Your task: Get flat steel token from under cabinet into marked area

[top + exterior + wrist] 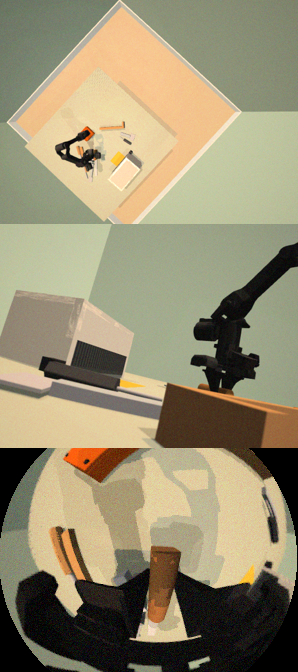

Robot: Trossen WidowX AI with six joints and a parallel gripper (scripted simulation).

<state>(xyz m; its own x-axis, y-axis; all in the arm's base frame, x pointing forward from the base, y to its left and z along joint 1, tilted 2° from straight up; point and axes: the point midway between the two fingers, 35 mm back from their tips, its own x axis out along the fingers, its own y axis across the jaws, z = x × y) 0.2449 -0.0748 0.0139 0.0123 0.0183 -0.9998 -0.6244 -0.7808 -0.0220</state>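
My gripper (95, 155) (220, 387) (161, 572) is shut on a brown rod (162, 577) (227, 391) and holds it a little above the table, left of the cabinet. The white cabinet (124, 172) (44, 323) stands with its dark vent slots (98, 359) facing the yellow marked area (117, 158) (130, 384). The steel token is not visible in any view.
An orange L-shaped tool (111, 127) (211, 418) lies beyond the gripper. A pale flat tool (127, 135) (99, 398) and a dark bar (127, 141) (82, 374) lie near the marked area. Orange sticks (79, 150) (67, 554) and pale sticks (95, 169) lie by the arm. The orange robot base (88, 133) (107, 451) is close.
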